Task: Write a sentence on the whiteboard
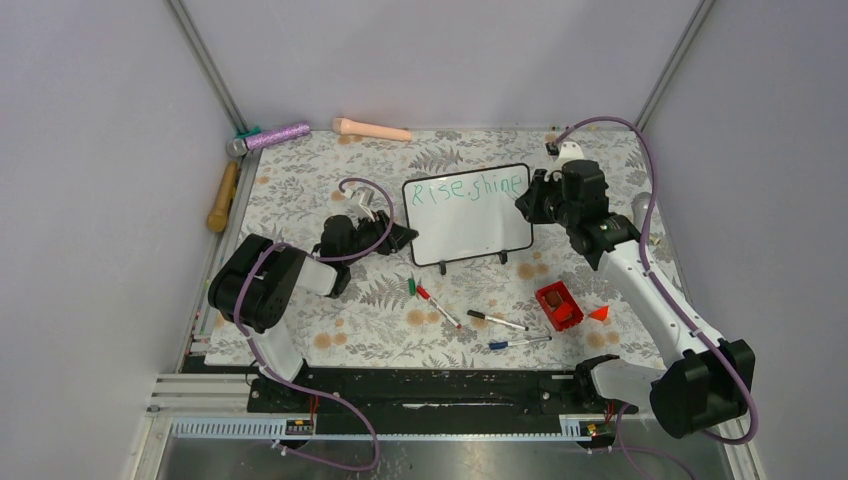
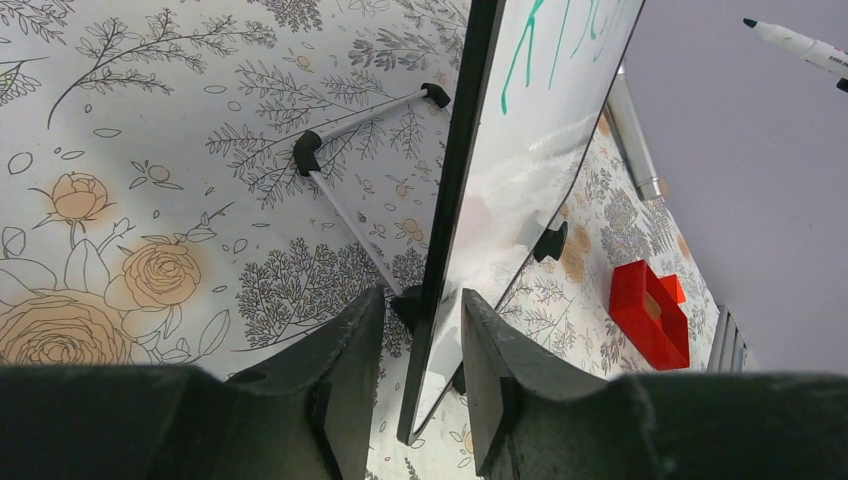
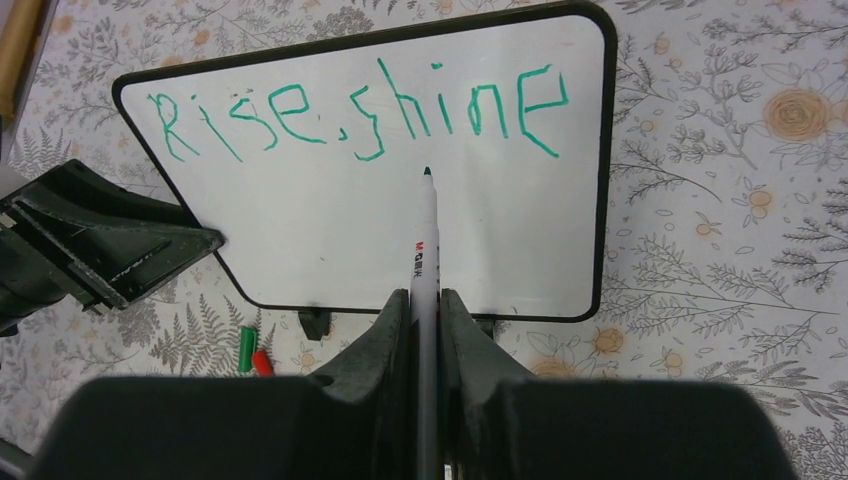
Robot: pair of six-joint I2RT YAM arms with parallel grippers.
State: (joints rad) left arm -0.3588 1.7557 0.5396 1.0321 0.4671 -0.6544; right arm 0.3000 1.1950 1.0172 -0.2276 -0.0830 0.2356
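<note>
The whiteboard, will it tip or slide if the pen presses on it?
Probably tippy: the whiteboard stands on small feet and a thin rear strut, so a firm press could rock it. It looks thin and light, so it may skate on the cloth. The left gripper straddles its edge with jaws apart, bracing little.
</note>
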